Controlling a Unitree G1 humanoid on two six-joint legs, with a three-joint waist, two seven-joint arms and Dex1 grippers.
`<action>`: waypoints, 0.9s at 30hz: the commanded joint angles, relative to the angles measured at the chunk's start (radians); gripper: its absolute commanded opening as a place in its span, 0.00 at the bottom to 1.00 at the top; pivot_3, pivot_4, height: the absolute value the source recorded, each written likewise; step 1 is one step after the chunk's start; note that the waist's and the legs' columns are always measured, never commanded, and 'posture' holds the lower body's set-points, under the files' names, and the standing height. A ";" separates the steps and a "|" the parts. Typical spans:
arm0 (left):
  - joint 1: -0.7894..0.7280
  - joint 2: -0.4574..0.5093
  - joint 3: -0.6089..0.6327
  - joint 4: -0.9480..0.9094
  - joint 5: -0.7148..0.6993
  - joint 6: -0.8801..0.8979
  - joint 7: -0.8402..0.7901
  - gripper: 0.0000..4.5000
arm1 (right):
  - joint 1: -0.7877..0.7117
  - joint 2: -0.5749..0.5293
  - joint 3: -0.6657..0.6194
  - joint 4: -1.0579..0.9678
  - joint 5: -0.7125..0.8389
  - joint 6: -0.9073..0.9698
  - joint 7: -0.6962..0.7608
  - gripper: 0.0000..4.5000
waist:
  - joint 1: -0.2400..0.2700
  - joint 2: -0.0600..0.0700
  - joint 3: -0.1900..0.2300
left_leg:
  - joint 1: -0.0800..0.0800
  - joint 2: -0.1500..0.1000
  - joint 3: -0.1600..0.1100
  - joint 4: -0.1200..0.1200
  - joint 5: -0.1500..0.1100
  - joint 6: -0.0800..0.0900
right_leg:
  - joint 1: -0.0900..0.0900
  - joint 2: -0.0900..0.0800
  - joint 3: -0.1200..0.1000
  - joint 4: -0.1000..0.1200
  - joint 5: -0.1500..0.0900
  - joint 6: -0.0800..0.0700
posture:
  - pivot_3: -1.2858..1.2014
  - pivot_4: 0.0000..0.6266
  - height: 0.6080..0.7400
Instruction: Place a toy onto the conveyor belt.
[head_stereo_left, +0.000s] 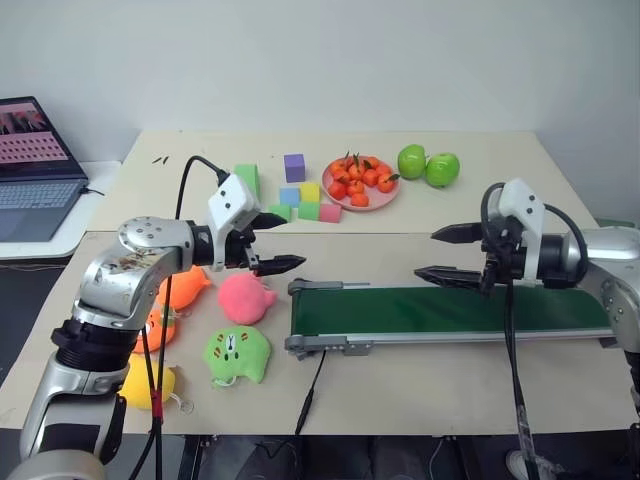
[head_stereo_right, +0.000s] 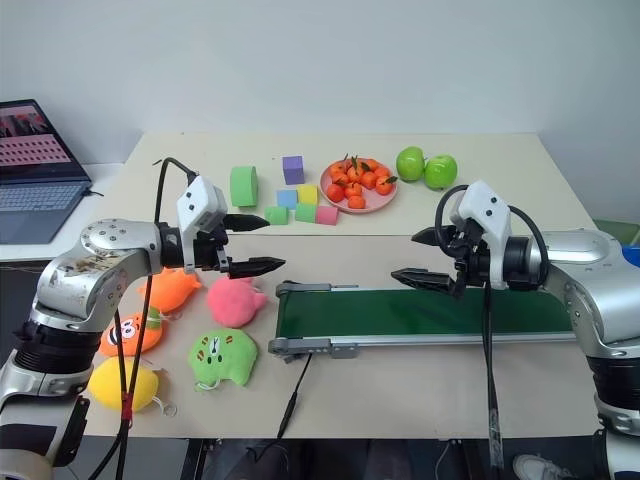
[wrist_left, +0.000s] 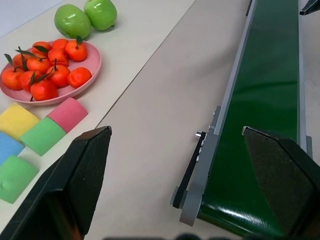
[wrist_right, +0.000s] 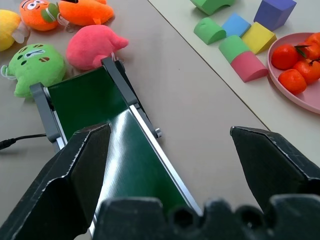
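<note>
The left gripper (head_stereo_right: 251, 244) hangs left of centre in the right eye view with its two black fingers spread wide and nothing between them, in the air above the table (head_stereo_right: 420, 400) just left of the conveyor belt's near roller end. The right gripper (head_stereo_right: 422, 256), right of centre, also has its fingers well apart and empty, poised over the conveyor belt (head_stereo_right: 450, 312), whose dark green band runs from centre toward the right edge of the frame. Below the left gripper lie a pink plush (head_stereo_right: 235, 301) and a green plush (head_stereo_right: 222, 357); further left are two orange plushes (head_stereo_right: 172, 289). The toy (head_stereo_right: 122, 383) sits at the lower left of the frame, on the table's near edge, well apart from the belt. In the upper middle are foam blocks (head_stereo_right: 293, 168), a pink plate (head_stereo_right: 362, 203) of small oranges, and two green apples (head_stereo_right: 426, 167)
</note>
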 joint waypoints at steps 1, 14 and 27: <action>-0.020 -0.018 0.019 -0.026 -0.023 0.014 0.006 0.99 | -0.006 -0.005 -0.021 -0.034 -0.001 -0.024 0.002 1.00 | 0.000 0.000 0.000 | 0.000 0.000 0.000 0.000 0.000 0.000 | 0.000 0.000 0.000 0.000 0.000 0.000 | 0.52 0.24 1.00; -0.042 -0.047 0.043 -0.037 -0.053 0.040 0.030 0.99 | -0.023 0.011 0.000 -0.021 -0.005 -0.018 0.007 1.00 | 0.000 0.000 0.000 | 0.000 0.000 0.000 0.000 0.000 0.000 | 0.000 0.000 0.000 0.000 0.000 0.000 | 0.52 0.24 1.00; 0.039 0.041 0.272 -0.008 -0.109 0.106 0.119 0.99 | -0.164 0.065 0.086 0.101 -0.032 -0.069 0.107 1.00 | -0.012 0.000 0.000 | 0.001 0.001 0.002 0.000 0.000 0.000 | 0.000 0.002 0.002 0.000 0.000 0.000 | 0.52 0.24 1.00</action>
